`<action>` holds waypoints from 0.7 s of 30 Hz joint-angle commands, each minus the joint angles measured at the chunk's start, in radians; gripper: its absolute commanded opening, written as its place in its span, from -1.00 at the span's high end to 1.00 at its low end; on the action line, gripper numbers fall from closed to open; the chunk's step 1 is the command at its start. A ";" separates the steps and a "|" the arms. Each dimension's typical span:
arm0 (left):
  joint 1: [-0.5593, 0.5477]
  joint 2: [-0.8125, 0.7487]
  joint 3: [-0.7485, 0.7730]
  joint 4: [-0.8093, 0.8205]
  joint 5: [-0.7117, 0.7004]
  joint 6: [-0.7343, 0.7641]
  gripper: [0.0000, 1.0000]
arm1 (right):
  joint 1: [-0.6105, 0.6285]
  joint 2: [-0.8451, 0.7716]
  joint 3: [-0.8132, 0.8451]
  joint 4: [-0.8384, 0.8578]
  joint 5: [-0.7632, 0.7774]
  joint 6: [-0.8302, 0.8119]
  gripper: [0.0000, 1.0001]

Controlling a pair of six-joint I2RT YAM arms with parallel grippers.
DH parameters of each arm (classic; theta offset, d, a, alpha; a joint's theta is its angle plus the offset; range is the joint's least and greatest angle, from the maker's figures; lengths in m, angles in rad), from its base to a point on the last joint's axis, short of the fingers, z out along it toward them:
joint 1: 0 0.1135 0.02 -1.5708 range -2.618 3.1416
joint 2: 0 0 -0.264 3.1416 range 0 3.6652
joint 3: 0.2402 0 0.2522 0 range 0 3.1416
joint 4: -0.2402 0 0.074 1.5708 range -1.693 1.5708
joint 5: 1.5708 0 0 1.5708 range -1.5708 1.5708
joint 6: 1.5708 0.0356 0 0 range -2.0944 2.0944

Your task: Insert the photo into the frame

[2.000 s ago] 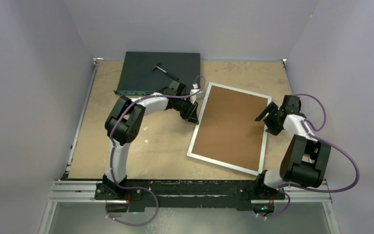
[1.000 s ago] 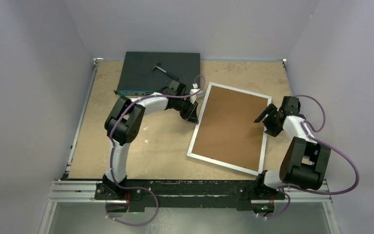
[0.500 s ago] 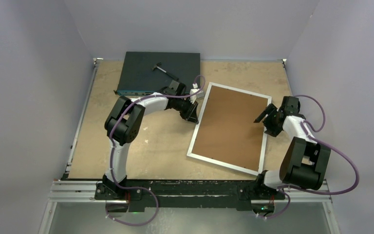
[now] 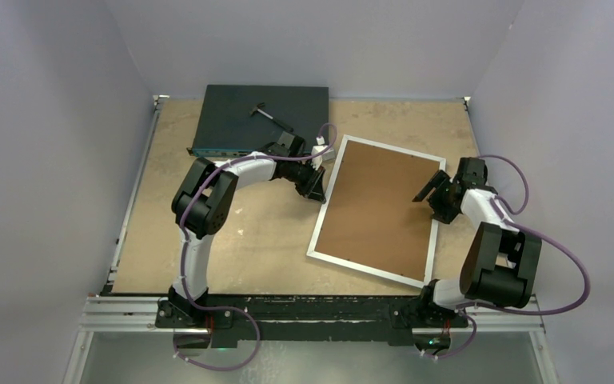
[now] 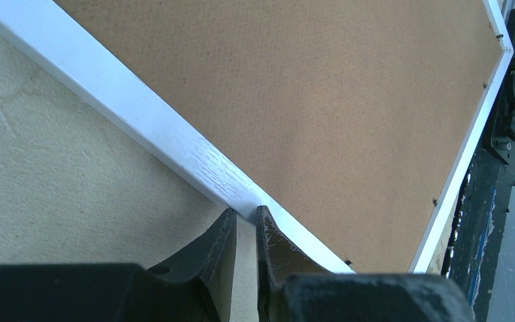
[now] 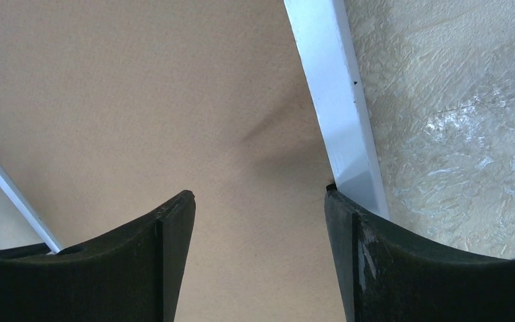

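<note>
- One frame (image 4: 368, 270) lies face down on the table (image 4: 240, 240), right of centre and skewed. Its thin white border rings one brown backing board (image 4: 380, 208).
- The photo shows in no view; whether it lies under the board cannot be told.
- Two arms reach in from the near edge.
- The left gripper (image 5: 245, 218) sits at the frame's left border, jaws a thin slit apart, with the white edge showing between the tips. Whether its tips press the white edge is hard to make out.
- The right gripper (image 6: 258, 201) hangs over the frame's right border, jaws spread wide and holding nothing. One finger is above the board, the other at the white strip.
- Both wrist views cut the frame off at their edges.
- One dark flat box (image 4: 240, 120) sits at the far left, with one small tool (image 4: 270, 114) on top, too small to identify.
</note>
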 commanded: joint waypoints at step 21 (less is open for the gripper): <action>-0.020 0.022 -0.031 0.017 -0.073 0.053 0.82 | -0.024 -0.049 0.107 -0.130 0.086 0.021 -0.51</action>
